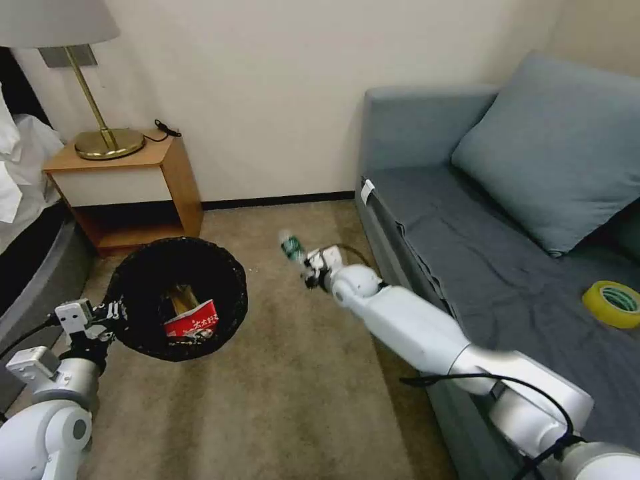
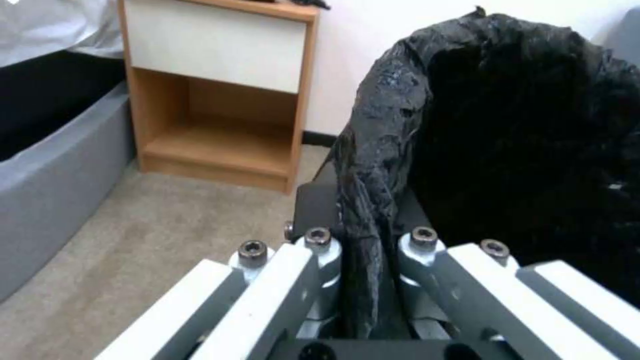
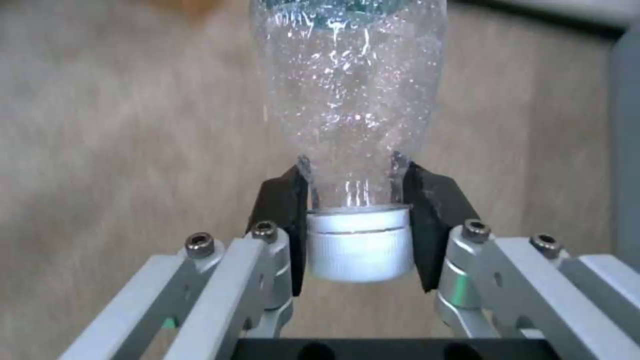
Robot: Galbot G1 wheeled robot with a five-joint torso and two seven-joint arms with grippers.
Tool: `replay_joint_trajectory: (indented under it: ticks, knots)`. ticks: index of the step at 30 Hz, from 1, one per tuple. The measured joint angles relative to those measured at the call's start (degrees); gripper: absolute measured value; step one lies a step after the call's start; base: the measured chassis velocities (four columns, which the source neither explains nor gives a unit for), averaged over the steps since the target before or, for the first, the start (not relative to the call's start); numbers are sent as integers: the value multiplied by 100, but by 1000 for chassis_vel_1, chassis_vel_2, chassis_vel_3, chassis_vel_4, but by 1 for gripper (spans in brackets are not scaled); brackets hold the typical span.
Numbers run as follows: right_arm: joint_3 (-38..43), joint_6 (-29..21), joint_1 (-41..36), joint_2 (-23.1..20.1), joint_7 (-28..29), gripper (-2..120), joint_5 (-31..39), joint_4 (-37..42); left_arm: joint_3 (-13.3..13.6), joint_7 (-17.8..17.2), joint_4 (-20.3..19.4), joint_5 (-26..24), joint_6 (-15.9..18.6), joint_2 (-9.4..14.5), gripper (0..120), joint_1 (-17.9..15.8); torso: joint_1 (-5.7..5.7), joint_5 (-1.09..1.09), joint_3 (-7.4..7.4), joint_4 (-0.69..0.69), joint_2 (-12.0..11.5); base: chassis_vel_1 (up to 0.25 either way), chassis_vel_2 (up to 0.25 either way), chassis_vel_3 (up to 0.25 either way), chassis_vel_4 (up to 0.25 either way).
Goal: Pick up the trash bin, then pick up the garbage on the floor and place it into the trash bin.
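Observation:
The trash bin (image 1: 143, 293), round and lined with a crinkled black bag, hangs above the carpet at the left. My left gripper (image 1: 110, 313) is shut on its rim; the left wrist view shows the bag's edge (image 2: 373, 165) pinched between the fingers. Inside the bin lie a red-and-white snack packet (image 1: 192, 321) and a gold-brown wrapper (image 1: 180, 297). To the bin's right, my right gripper (image 1: 303, 261) is shut on a small clear bottle (image 1: 291, 246) with a green label. The right wrist view shows the bottle (image 3: 347, 95) clamped at its white cap (image 3: 358, 245).
A grey sofa (image 1: 467, 220) with a cushion fills the right side; a yellow tape roll (image 1: 612, 304) lies on its seat. A wooden nightstand (image 1: 130, 190) with a brass lamp (image 1: 100, 113) stands at the back left, beside a bed (image 1: 27, 220). Open carpet lies between them.

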Motion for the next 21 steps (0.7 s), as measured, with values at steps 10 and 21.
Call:
replay_joint_trajectory:
  ticks: [10, 21]
  knots:
    - [-25, 106, 195, -439, 344, 28, 353, 1765, 101, 6, 312, -42, -22, 100, 5, -61, 0, 0, 0, 0, 0, 0, 0, 0, 0]
    - [-819, 166, 316, -459, 658, 28, 679, 3192, 275, -23, 221, -286, 53, 92, 5, -58, 0, -1, 0, 0, 0, 0, 0, 0, 0]
